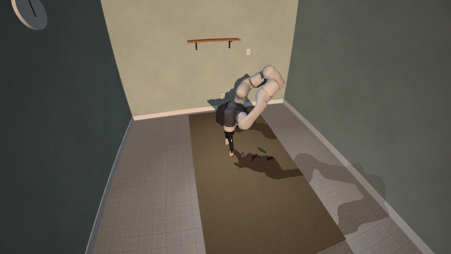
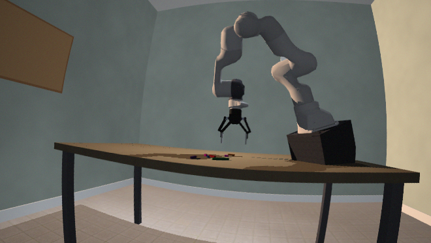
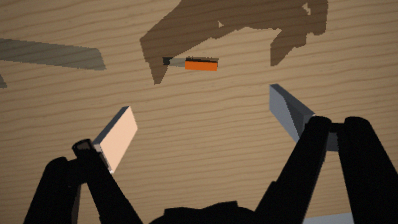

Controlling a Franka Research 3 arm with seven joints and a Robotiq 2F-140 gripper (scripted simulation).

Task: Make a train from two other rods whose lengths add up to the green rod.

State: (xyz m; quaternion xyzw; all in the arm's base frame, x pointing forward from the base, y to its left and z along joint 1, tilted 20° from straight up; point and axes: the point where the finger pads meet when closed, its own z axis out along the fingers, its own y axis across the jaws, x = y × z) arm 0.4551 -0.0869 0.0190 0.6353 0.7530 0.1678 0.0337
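Note:
My gripper (image 2: 233, 142) is open and empty, hanging above the table. In the wrist view its fingertips stand wide apart, and the orange rod (image 3: 201, 64) lies flat on the wood beyond them, in the light. A short grey piece (image 3: 172, 61) sits at the orange rod's left end; I cannot tell if they touch. In the exterior view the orange rod (image 2: 231, 154) lies nearest the gripper, with the green rod (image 2: 220, 159), red rod (image 2: 211, 156), magenta rod (image 2: 206, 155) and purple rod (image 2: 194, 157) to its left. The top view shows the green (image 1: 262, 149), magenta (image 1: 242, 154), red (image 1: 254, 158) and purple (image 1: 270, 158) rods beside the gripper (image 1: 231, 150).
The arm's dark base block (image 2: 321, 142) stands on the table's right part. The rods lie in a loose cluster near the middle of the table's width. The arm's shadow falls over some of the rods.

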